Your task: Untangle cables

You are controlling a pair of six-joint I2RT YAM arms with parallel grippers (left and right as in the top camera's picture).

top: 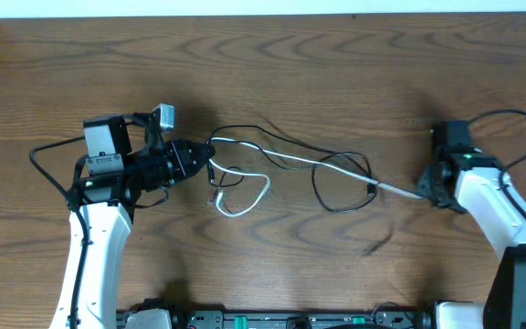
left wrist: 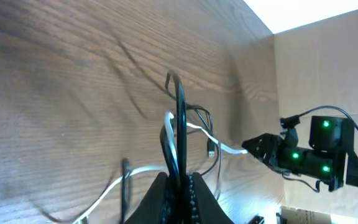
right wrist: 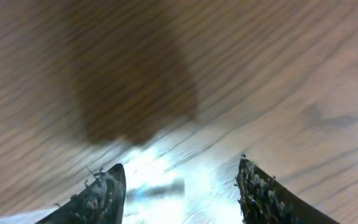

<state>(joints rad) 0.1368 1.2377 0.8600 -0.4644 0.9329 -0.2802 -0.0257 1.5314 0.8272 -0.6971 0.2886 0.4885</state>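
Left fingers [left wrist: 160,200] are clenched on both cables, with the black cable [left wrist: 180,124] and white cable [left wrist: 166,134] running out from between them. Seen from overhead, the tangle stretches left to right across the middle of the wood surface [top: 272,64], its white end pointing at the right fingers [right wrist: 101,193]. Those stand apart, released; a blurred pale shape between them is probably the white plug [right wrist: 160,190].

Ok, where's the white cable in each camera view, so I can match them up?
Overhead: the white cable crosses mid-table, from the left jaws to the right jaws.
Left wrist: it rises from the jaws at bottom centre, then runs right.
Right wrist: only a blurred pale shape between the jaws, possibly its end.
Shared landmark: the black cable, beside it in overhead and left wrist.
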